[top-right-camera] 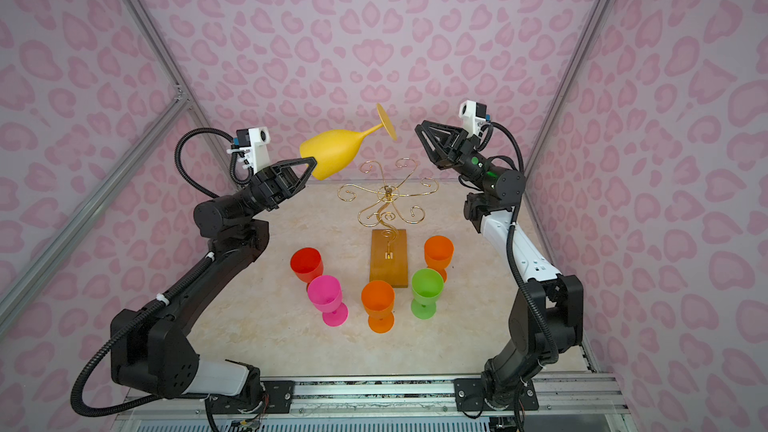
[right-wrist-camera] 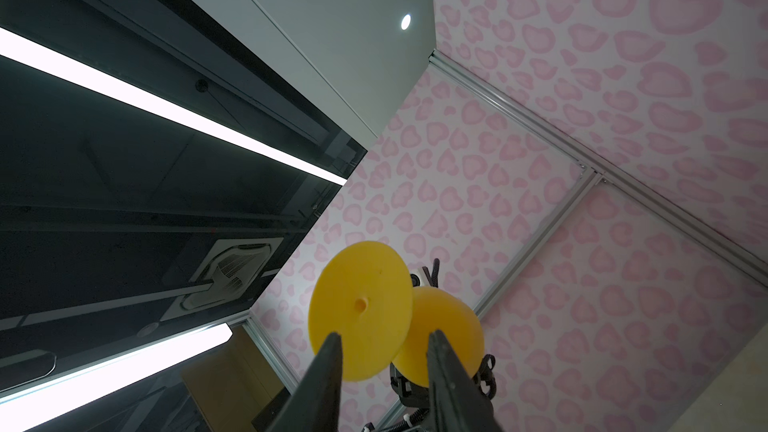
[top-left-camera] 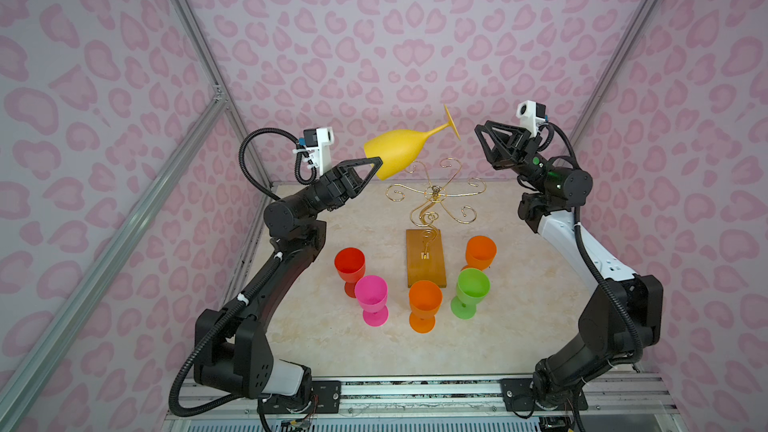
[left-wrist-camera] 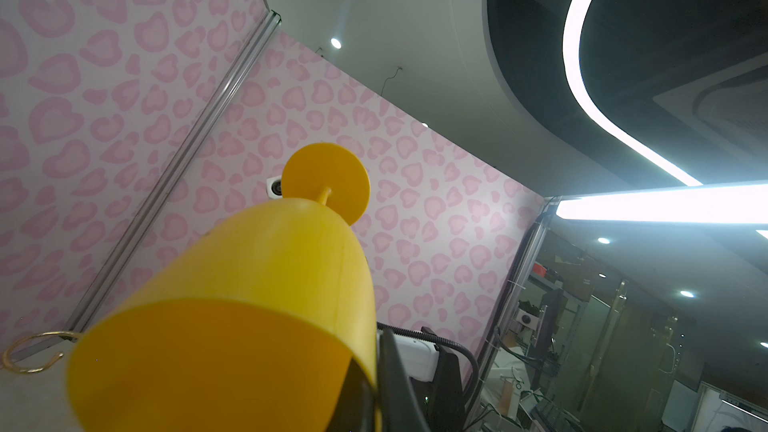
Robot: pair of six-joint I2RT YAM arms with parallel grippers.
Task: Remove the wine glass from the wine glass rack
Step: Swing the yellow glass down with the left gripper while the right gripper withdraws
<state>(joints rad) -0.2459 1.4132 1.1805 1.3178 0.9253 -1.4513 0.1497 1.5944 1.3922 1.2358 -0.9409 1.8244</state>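
Clamping on the bowl's rim, the left fingers (top-left-camera: 376,161) are holding the yellow wine glass (top-left-camera: 399,151) tilted in the air above the wine glass rack (top-left-camera: 434,197), seemingly offering its foot; the right fingers (right-wrist-camera: 326,376) are standing apart just beside that foot, not touching it.
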